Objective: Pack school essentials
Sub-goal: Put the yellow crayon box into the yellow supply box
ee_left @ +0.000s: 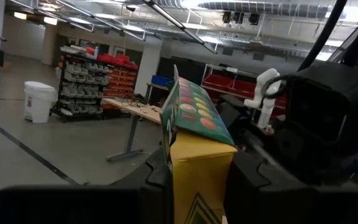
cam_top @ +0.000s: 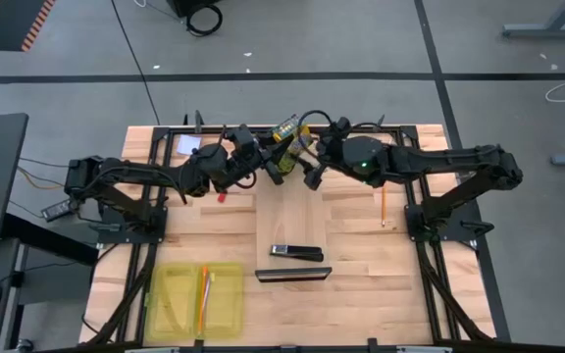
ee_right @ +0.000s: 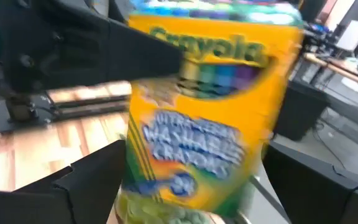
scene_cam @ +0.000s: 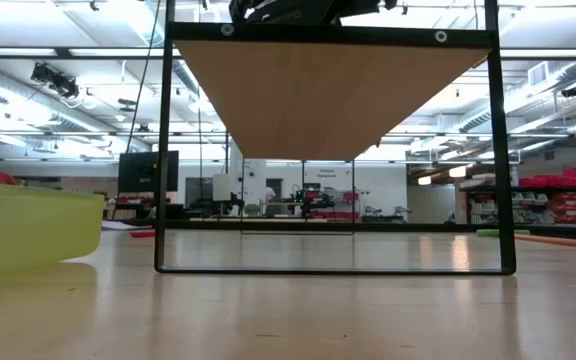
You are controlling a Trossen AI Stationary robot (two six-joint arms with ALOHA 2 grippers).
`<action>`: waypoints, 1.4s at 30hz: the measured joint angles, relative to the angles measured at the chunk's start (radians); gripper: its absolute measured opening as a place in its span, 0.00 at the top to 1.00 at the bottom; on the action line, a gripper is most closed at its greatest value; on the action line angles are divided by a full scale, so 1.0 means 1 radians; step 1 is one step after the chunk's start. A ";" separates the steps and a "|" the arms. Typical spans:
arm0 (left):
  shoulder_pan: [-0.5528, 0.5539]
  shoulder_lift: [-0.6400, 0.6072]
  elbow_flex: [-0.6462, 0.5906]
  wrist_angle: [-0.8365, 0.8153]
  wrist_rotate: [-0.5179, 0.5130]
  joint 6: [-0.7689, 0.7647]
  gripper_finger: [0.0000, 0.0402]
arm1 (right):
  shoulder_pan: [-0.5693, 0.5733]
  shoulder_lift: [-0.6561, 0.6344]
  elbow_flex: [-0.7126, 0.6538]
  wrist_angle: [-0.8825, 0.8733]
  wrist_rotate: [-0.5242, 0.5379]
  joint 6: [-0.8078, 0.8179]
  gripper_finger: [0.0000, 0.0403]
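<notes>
Crayon box is clamped in left pincer, held above the desk's far middle, long axis pointing toward right pincer, spread wide around it.

My left claw and right claw meet over the far middle of the table, the crayon box between them. A pencil lies right, a yellow tray near left
</notes>
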 joint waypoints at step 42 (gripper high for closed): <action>-0.455 -0.478 0.000 -1.146 0.059 -0.463 0.75 | 0.007 -0.348 0.000 -0.427 -0.038 0.361 0.06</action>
